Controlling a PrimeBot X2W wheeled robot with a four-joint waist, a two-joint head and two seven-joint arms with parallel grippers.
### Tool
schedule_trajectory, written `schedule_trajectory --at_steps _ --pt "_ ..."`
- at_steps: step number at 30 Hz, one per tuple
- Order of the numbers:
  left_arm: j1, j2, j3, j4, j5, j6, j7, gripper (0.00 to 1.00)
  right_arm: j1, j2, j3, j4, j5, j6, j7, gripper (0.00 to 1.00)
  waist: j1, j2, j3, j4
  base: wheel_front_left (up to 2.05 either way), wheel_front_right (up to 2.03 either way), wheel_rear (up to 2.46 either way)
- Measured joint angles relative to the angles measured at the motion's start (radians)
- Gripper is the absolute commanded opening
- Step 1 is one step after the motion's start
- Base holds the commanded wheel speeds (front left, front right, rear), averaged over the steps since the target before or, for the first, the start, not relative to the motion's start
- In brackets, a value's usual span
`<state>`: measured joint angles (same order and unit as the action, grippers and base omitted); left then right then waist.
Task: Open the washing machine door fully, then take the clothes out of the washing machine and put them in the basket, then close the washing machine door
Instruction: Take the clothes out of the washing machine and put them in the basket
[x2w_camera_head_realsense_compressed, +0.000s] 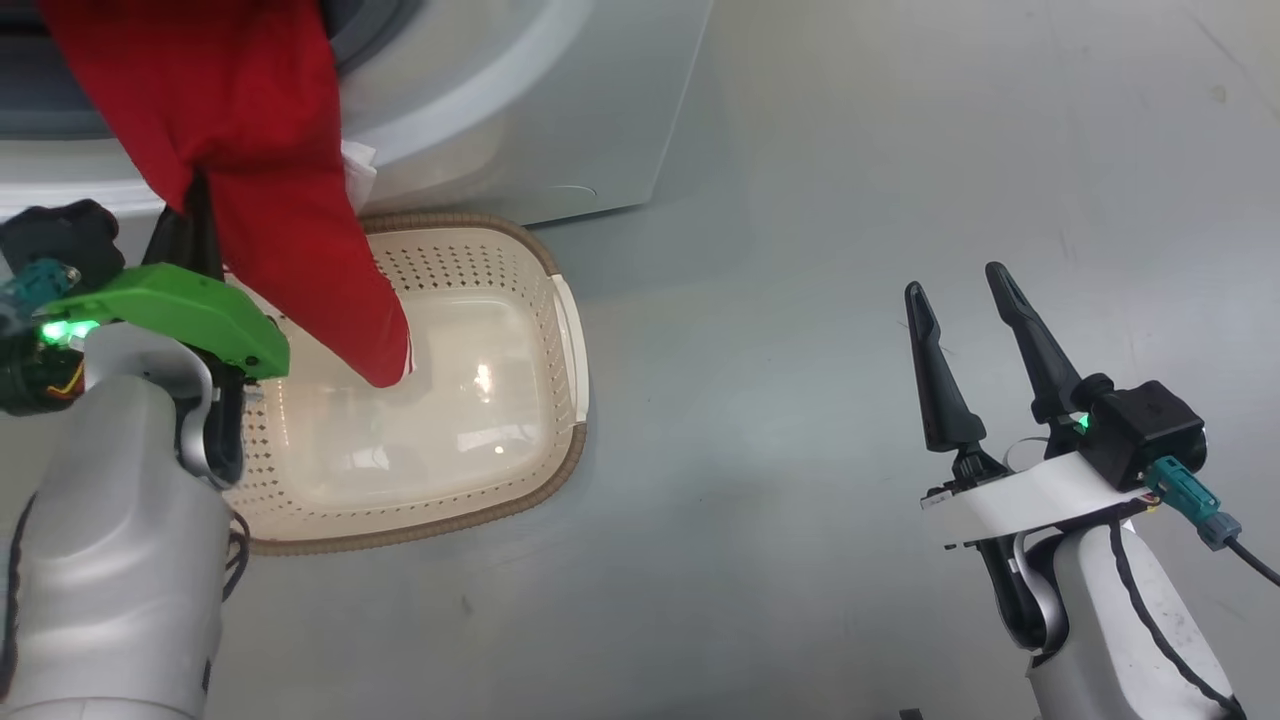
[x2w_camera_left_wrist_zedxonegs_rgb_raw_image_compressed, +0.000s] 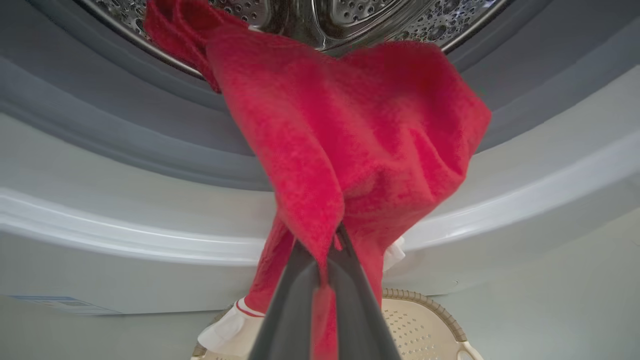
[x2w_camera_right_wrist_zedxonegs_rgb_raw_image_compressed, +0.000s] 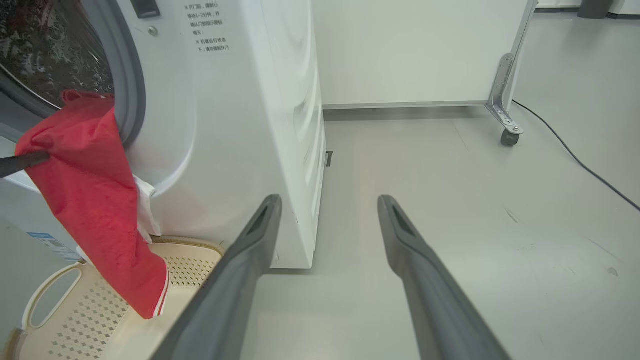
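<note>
White washing machine at far left, steel drum and grey rubber ring exposed in the left wrist view. Grey floor runs off to the right. Cream basket sits on the floor just in front of the machine, close against its base, can't tell if touching. Red clothes: one garment hangs out of the drum over the ring and front lip, its white-trimmed lower end dangling into the basket, can't tell if it reaches the bottom. Left gripper has fingers pressed together, pinching a fold of the red garment just outside the drum mouth. Right gripper is well apart on the right over bare floor, fingers spread wide, empty
</note>
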<state>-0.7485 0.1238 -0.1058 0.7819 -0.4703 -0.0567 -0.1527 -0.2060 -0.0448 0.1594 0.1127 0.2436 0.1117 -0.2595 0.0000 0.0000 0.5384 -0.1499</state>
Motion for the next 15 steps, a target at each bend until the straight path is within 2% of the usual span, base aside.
schedule_trajectory --at_steps 6,15 --pt "0.073 -0.024 -0.020 -0.033 0.009 -0.003 -0.091 0.00 0.012 -0.003 -0.001 0.016 -0.009 0.000 0.000 1.00 0.0000 0.0000 -0.042 0.026 0.00 0.00 0.00" --pt "0.146 -0.046 -0.025 -0.147 0.037 -0.003 -0.104 0.00 0.052 -0.012 -0.002 0.035 -0.018 0.000 0.000 1.00 0.0000 0.0000 -0.119 0.059 0.00 0.00 0.00"
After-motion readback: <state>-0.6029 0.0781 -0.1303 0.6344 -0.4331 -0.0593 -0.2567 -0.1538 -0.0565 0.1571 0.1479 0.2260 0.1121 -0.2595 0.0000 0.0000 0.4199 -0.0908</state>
